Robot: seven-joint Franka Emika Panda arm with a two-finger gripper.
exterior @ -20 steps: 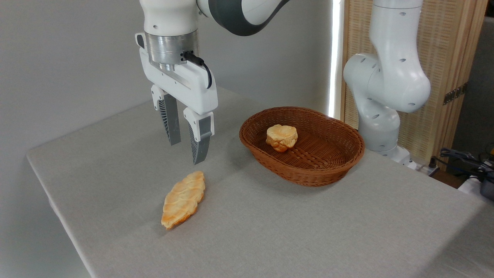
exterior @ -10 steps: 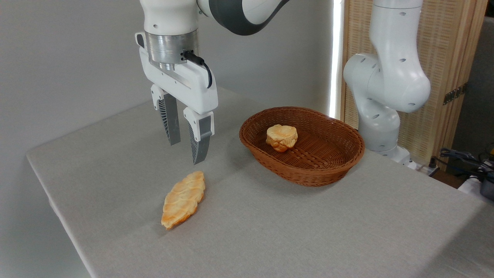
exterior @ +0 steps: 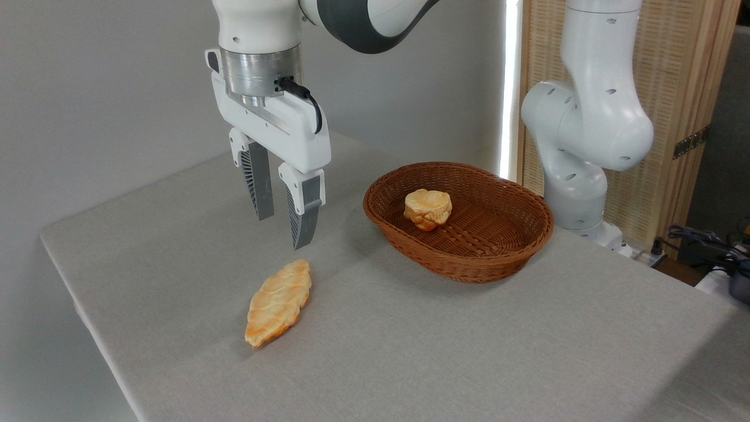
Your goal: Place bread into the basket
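My gripper (exterior: 285, 230) hangs empty, fingers parted, high above the bread. Bread looks light, soft, crushable: I'd pinch across its middle, gently.

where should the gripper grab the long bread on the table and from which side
Grip the bread across its narrow width at the thick middle, coming straight down from above. It lies flat on the table with tapered ends, so the sides give the best hold. The open gripper hangs high above it.

bread (exterior: 278, 303) left of basket (exterior: 469, 266), bun (exterior: 428, 208) inside
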